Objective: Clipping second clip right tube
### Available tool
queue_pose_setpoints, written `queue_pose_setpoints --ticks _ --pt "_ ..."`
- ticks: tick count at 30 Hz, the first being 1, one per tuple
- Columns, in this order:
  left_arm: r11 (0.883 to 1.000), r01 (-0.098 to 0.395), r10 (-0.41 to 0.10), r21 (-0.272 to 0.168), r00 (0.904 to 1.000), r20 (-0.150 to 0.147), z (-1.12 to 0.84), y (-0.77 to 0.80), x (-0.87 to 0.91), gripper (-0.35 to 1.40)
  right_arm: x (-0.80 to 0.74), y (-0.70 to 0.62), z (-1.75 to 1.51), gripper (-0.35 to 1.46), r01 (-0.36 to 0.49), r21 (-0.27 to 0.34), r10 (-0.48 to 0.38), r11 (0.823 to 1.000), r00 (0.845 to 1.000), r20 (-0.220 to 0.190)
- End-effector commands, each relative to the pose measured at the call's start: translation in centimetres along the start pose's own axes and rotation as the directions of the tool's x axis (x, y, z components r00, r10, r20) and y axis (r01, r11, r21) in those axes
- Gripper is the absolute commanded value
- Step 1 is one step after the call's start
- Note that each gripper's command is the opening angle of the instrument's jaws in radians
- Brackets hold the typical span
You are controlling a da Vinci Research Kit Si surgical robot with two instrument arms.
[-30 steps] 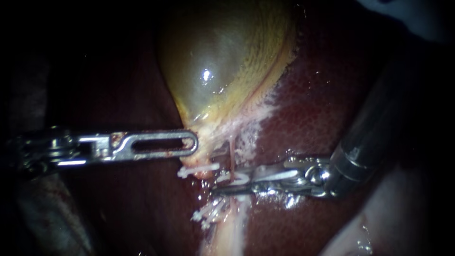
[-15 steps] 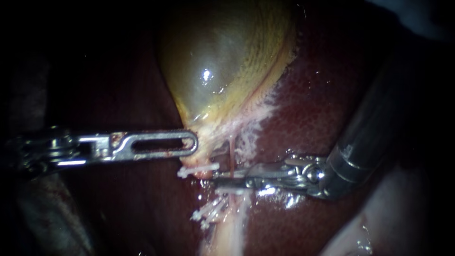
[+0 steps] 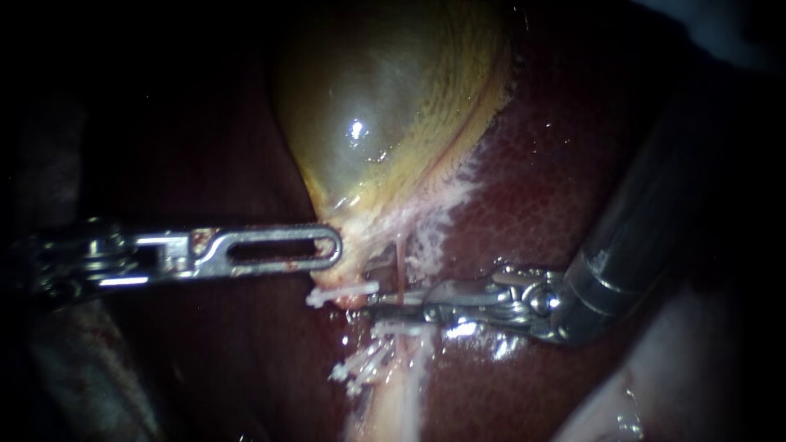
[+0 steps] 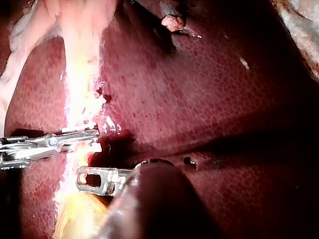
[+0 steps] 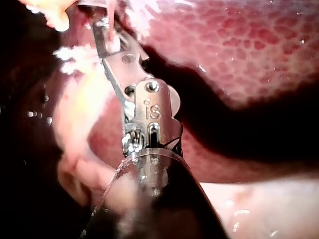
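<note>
My right instrument (image 3: 386, 308), a slim steel shaft ending in two narrow jaws, comes in from the right and lies almost level across the field. The thin reddish right tube (image 3: 399, 274) drops straight down toward it from the neck of the glossy yellow-green gallbladder (image 3: 385, 106). The two long axes cross at close to a right angle, which is how I judge a clip should sit. My jaws are drawn close together with the right tube between them, touched from both sides a little back from their tips. Just past those tips a short white plastic clip (image 3: 344, 292) lies crosswise on pale tissue; I cannot tell whether my tips touch it. My left instrument (image 3: 332, 245), a slotted steel tip, rests against the gallbladder's neck, up and to the left of the tube, and I cannot tell how it holds. My right instrument is the one on the tube, so I judge any release must run back along its own shaft over the dark red mottled liver (image 3: 557, 188), not sideways against the tube.
</note>
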Motion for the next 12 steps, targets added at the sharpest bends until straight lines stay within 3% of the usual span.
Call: queue_pose_setpoints --ticks 1,12 --pt "1.000 0.000 0.000 0.000 1.0000 0.000 0.00 0.00 0.00 -0.35 0.00 0.00 0.00 -0.32 0.000 0.002 0.000 1.000 1.000 0.001" --pt "1.000 0.000 0.000 0.000 1.0000 0.000 0.00 0.00 0.00 -0.35 -0.02 0.00 0.00 -0.33 0.001 0.007 -0.001 1.000 1.000 0.005"
